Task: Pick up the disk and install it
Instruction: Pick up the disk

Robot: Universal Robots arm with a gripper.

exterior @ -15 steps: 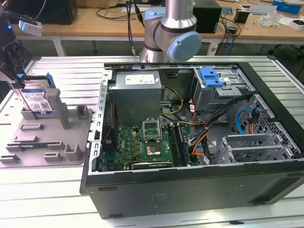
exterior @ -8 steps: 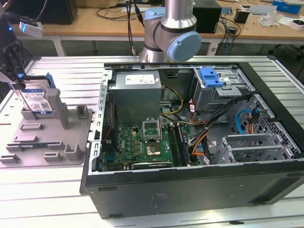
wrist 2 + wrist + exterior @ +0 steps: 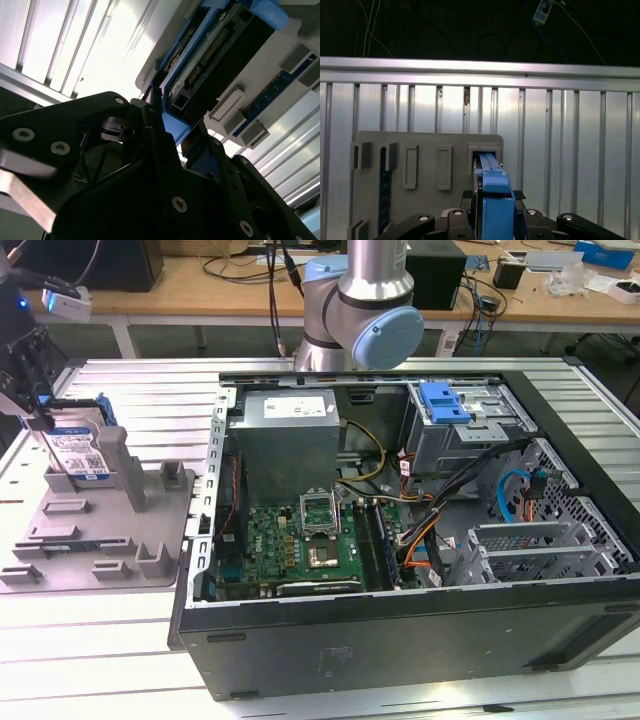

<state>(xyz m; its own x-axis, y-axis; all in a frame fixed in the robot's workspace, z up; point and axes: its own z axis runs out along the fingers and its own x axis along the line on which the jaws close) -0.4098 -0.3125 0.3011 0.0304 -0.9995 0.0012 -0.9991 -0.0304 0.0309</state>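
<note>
Silver disk (image 3: 82,452) with white-and-blue label, blue-framed, stands on edge, clamped by the gripper (image 3: 495,199).

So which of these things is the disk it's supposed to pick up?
Start at the big open computer case, then look to the exterior view's left at the grey slotted holder. The disk stands on edge in it, held by the black pincer: a silver slab with a white-and-blue label and blue frame, unlike the plain grey posts beside it.

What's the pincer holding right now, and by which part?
The disk, standing on edge in the grey holder; the pincer clamps the blue frame along its upper edge.
</note>
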